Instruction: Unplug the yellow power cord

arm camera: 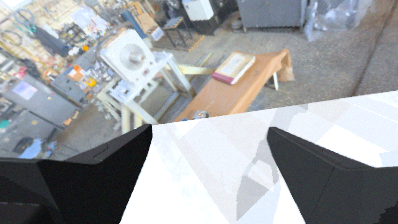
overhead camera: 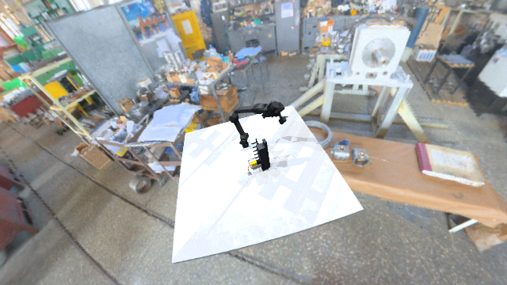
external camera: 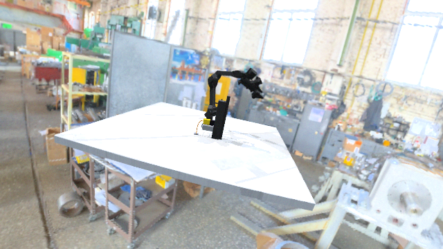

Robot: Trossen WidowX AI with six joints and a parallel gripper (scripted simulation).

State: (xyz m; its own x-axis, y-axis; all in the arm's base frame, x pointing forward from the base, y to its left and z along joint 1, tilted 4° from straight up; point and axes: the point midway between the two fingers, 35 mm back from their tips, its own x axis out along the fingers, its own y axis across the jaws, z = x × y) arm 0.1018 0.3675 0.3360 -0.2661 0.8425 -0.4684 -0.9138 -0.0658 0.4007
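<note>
A tall black upright block, which looks like the power strip (overhead camera: 263, 156) (external camera: 220, 119), stands on the white table. The yellow plug (overhead camera: 253, 162) (external camera: 206, 121) is at its left side, low down, above a small grey piece. I cannot tell if the plug is seated or just clear of the strip. A thin yellow-orange cord (external camera: 197, 126) curves from the plug down to the table. My gripper (overhead camera: 283, 116) (external camera: 260, 89) (arm camera: 210, 131) is open and empty, high above the table and well away from the plug, cord and strip. Neither plug nor strip shows in the wrist view.
The arm (overhead camera: 239, 127) (external camera: 212, 91) rises from its base behind the strip and reaches over to the right. Several thin dark prongs or leads (overhead camera: 255, 149) stick out from the strip's left side. The white table (overhead camera: 222, 222) (external camera: 138, 145) (arm camera: 190, 200) has open edges.
</note>
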